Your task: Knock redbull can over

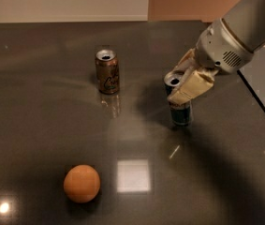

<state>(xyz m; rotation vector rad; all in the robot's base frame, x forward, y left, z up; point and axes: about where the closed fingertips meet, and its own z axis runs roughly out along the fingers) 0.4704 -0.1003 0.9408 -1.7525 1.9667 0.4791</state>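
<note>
The redbull can (180,108) is slim and dark with a silver top. It is held right of centre just above the dark table (38,125), its top leaning slightly left. My gripper (182,77) comes in from the upper right and is shut on the can's upper part. One cream finger (192,86) lies across the can's front right and the other sits behind its top. The can's lower half shows below the fingers.
A shorter brown-gold can (107,71) stands upright left of the redbull can. An orange (81,183) lies near the front left. The table's right edge (261,102) runs diagonally close behind my arm. A bright light reflection (133,176) sits on the table surface.
</note>
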